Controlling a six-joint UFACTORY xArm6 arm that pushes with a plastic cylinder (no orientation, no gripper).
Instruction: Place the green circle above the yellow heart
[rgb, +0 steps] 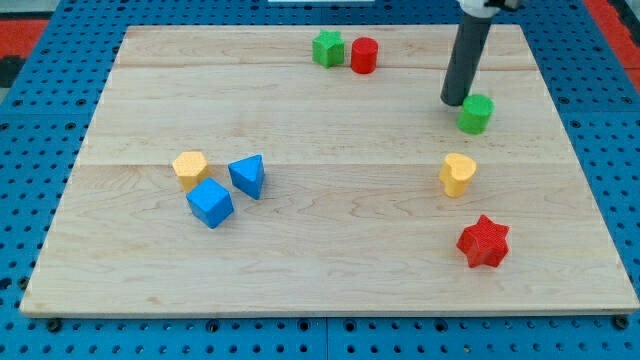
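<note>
My tip (456, 101) sits just left of the green circle (476, 113) — seemingly touching — already above the yellow heart (457, 174); no hand here.

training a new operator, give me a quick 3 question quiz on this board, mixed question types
1. True or false: my tip is at the upper left edge of the green circle.
2. Which block lies directly below the green circle in the view? A) red star B) yellow heart C) blue cube
3. Fill in: at the view's top, the red cylinder sits right of the ____ block.

Key: 1 true; 2 B; 3 green
</note>
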